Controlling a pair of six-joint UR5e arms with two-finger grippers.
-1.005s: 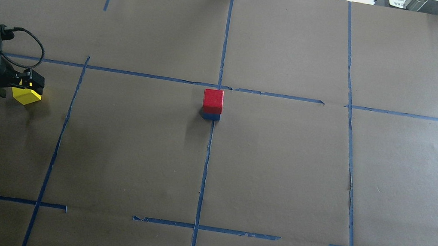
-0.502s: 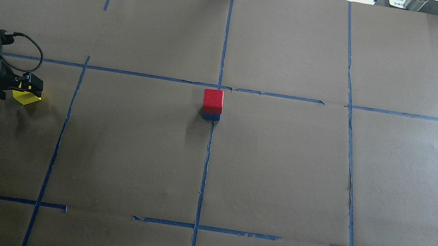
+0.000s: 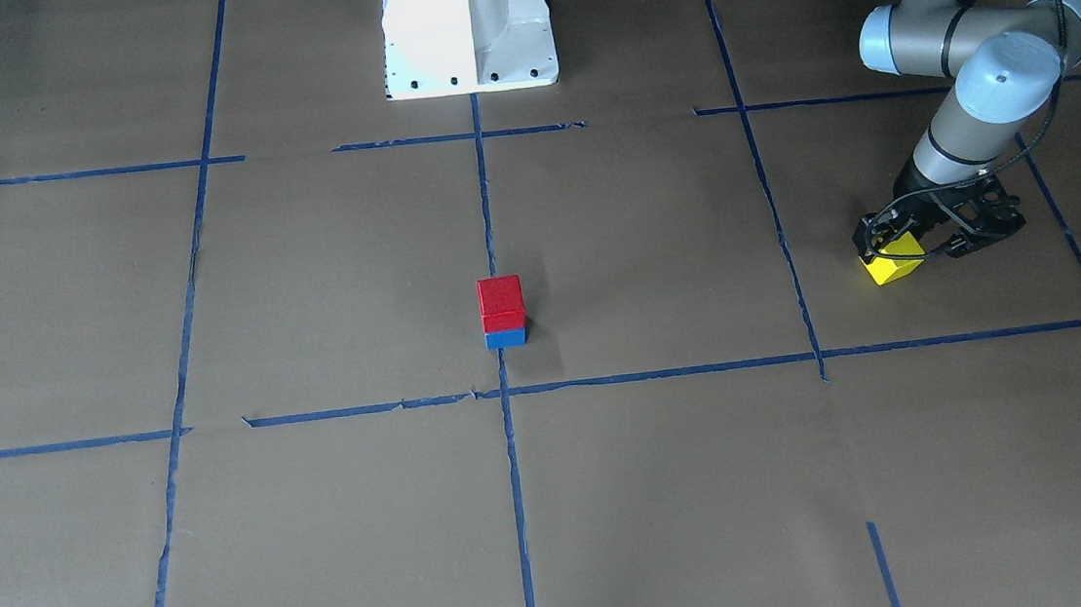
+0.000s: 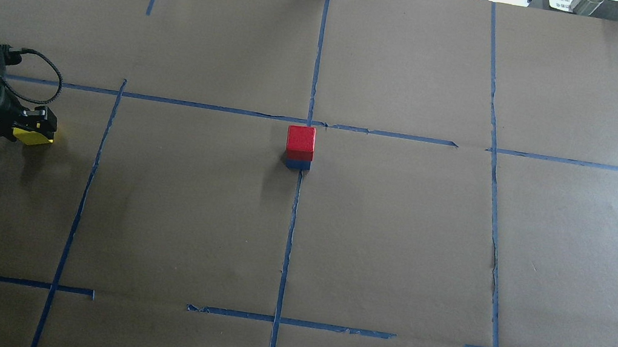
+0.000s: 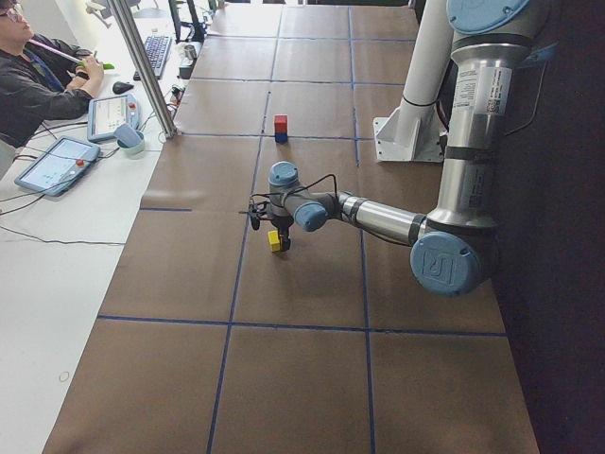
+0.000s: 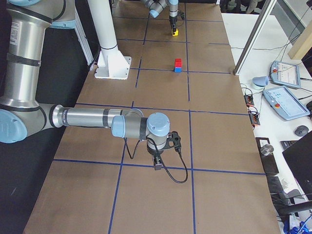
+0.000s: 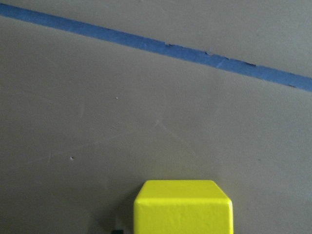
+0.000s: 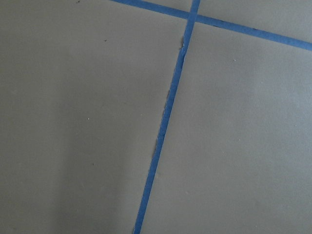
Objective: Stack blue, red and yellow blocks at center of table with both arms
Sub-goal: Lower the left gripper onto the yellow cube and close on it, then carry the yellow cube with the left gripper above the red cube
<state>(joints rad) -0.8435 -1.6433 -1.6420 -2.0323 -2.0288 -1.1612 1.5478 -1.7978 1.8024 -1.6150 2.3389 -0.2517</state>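
A red block sits on a blue block at the table's centre, where the blue tape lines cross; the stack also shows in the front view. A yellow block rests on the table at the far left. My left gripper is low over it, open, with its fingers on either side of the block. The left wrist view shows the yellow block at the bottom centre. My right gripper hangs well above bare brown paper far from the blocks; I cannot tell whether it is open or shut.
The white robot base stands at the table's near edge behind the stack. An operator's desk with tablets and a metal post line the far side. Brown paper with blue tape lines covers the table.
My left gripper has come down over the yellow block and shifted slightly left, hiding more of it. The red-on-blue stack has not moved.
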